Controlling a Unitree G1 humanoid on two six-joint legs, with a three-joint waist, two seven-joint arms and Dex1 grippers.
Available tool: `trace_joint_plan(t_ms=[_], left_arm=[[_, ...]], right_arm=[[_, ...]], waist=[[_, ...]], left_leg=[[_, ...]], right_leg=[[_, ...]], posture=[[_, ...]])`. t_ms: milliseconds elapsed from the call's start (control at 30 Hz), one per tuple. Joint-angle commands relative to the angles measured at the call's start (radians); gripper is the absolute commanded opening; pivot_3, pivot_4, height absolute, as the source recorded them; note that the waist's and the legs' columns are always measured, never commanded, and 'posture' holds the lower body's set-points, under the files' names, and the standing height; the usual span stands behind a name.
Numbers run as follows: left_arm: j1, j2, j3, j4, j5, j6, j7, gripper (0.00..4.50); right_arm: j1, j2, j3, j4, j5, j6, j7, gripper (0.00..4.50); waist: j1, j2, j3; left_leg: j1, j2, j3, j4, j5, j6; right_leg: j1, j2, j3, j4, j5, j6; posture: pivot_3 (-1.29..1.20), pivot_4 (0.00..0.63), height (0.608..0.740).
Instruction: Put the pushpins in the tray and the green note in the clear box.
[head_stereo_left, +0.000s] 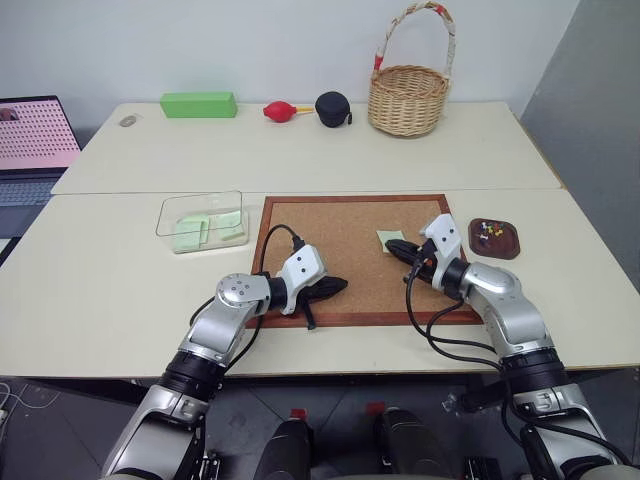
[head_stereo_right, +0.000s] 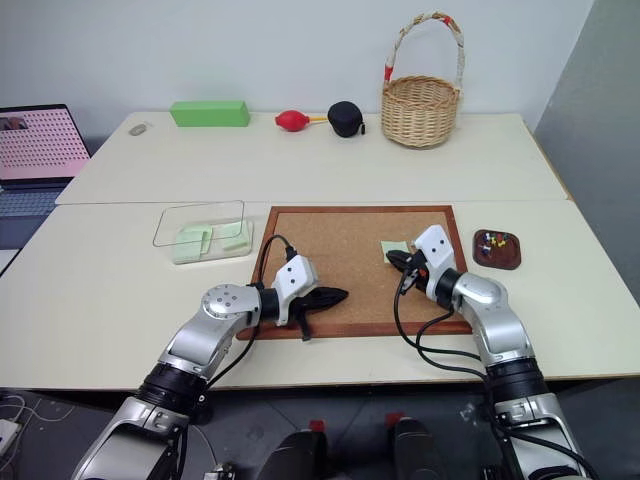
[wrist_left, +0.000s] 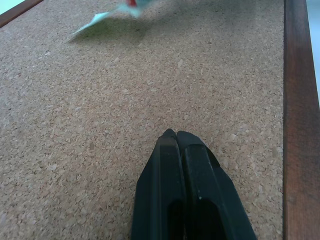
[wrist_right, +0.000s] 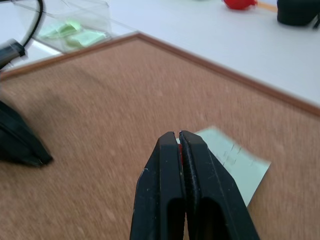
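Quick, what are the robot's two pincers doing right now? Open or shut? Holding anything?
Left pincer: shut, empty, over the corkboard.
Right pincer: shut on a red pushpin, just above the green note.

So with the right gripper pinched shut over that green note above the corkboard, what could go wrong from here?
1. The right gripper shows a sliver of red between its shut fingertips, likely a pushpin; so small a thing could slip out on the way to the tray.
2. The green note hangs from the pushpin in those fingers and could be dragged or crumpled.
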Motion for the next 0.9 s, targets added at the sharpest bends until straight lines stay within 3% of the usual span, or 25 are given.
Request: trace_joint_plan(t_ms=[33,267,300,400,900], left_arm=[[0.011,0.008,0.005,0.047,0.044,-0.007,0.039,0.0],[-0.064,-0.037,0.093,0.106,0.034,-0.13,0.174,0.0],[-0.075,-0.038,0.103,0.112,0.031,-0.146,0.184,0.4],[-0.099,-0.036,0.12,0.117,0.026,-0.182,0.183,0.74],[-0.202,-0.013,0.092,0.095,-0.013,-0.252,-0.06,3.61]], right_arm=[[-0.02,-0.017,-0.013,-0.064,0.018,0.0,0.014,0.05],[-0.015,-0.03,-0.01,-0.105,0.026,0.023,0.021,0.05],[-0.016,-0.031,-0.01,-0.113,0.028,0.031,0.023,0.0],[-0.022,-0.04,-0.009,-0.13,0.032,0.056,0.033,0.0],[-0.062,-0.105,0.01,-0.261,0.107,0.257,0.114,0.0]], waist=[[0.0,0.0,0.0],[0.003,0.0,0.0],[0.003,-0.001,0.0],[0.004,-0.001,0.001],[0.007,-0.001,0.001]], left_leg=[[0.0,0.0,0.0,0.0,0.0,0.0],[0.0,0.0,0.0,0.0,0.0,0.0],[-0.001,0.0,0.0,0.0,0.0,0.0],[-0.002,0.0,-0.001,0.0,0.0,0.0],[-0.004,-0.001,0.0,0.0,0.0,0.0]], right_leg=[[0.0,0.0,0.0,0.0,0.0,0.0],[0.0,0.0,0.0,0.0,0.0,0.0],[0.0,0.0,0.0,0.0,0.0,0.0],[-0.002,0.0,-0.001,0.0,0.0,0.0],[-0.003,-0.001,-0.001,-0.002,0.0,0.0]], posture=[[0.0,0.15,0.74],[0.0,0.15,0.74],[0.0,0.15,0.74],[0.0,0.15,0.74],[0.0,0.15,0.74]])
